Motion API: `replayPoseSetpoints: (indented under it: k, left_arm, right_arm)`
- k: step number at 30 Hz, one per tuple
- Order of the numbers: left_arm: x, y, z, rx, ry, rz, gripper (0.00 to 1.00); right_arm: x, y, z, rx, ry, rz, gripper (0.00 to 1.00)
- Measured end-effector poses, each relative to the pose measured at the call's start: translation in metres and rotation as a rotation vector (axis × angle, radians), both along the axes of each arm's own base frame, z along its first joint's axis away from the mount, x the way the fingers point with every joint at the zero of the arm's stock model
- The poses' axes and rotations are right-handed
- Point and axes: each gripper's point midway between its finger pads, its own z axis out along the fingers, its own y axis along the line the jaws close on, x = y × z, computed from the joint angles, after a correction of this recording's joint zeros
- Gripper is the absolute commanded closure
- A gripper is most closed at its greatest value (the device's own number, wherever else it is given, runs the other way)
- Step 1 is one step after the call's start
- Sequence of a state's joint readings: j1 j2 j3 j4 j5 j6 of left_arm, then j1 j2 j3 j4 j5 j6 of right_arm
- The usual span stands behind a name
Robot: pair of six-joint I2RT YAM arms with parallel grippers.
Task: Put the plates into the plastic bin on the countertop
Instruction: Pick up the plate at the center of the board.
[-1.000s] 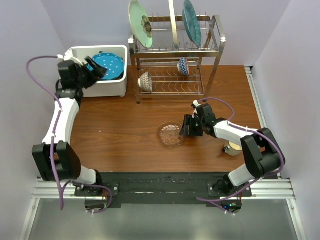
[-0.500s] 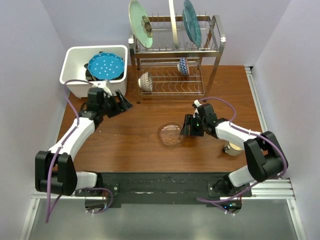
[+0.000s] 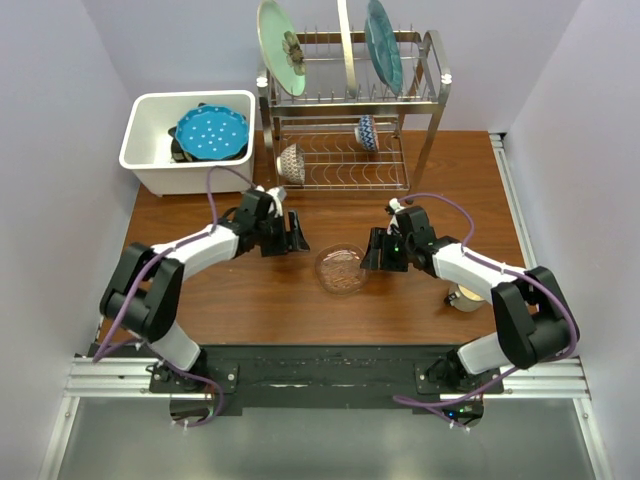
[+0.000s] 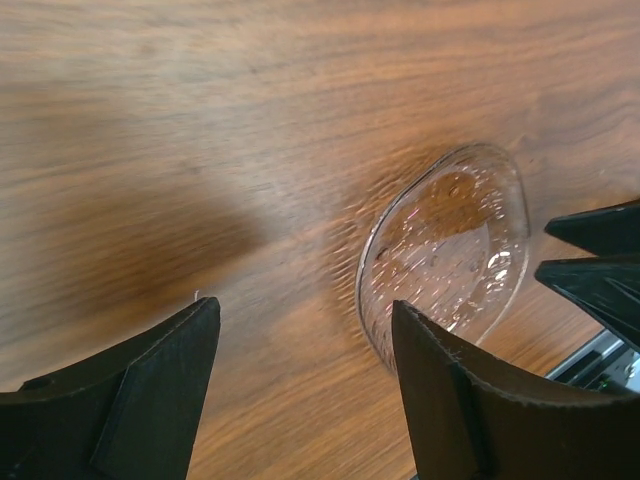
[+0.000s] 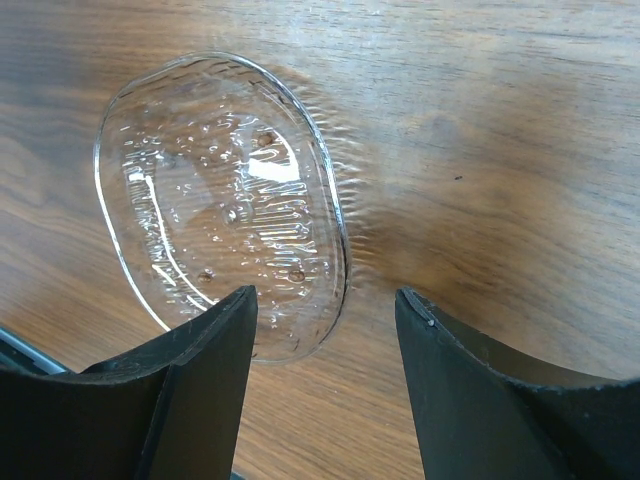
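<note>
The left arm reaches low across the desk, left jaws apart and empty, just short of the clear plate. The right jaws, also apart, stand at that plate's right rim. Bare desk surrounds it. The bin, well apart at back left, holds a blue plate.

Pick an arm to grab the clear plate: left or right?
Left, likely. The right hand is open at the plate rim, which sits between its fingers in the wrist view. But the left hand, also open, is the one moving in on the plate.
</note>
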State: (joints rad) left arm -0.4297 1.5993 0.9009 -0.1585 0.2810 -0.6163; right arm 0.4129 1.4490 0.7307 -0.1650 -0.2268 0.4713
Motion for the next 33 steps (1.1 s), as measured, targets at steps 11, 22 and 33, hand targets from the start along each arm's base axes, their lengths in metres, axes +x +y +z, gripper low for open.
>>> replayPoseSetpoints:
  k: [11, 22, 33]
  left_arm:
    - [-0.014, -0.036, -0.028, 0.027, 0.064, -0.101, 0.37]
    - [-0.016, -0.057, -0.029, 0.029, 0.054, -0.155, 0.49]
    - [-0.017, -0.059, -0.034, 0.056, 0.069, -0.166, 0.64]
  right_arm:
    - [0.000, 0.000, 0.001, 0.001, -0.001, 0.000, 0.39]
    - [0.000, 0.000, 0.001, 0.001, -0.002, 0.000, 0.39]
    - [0.000, 0.000, 0.001, 0.001, -0.002, 0.000, 0.39]
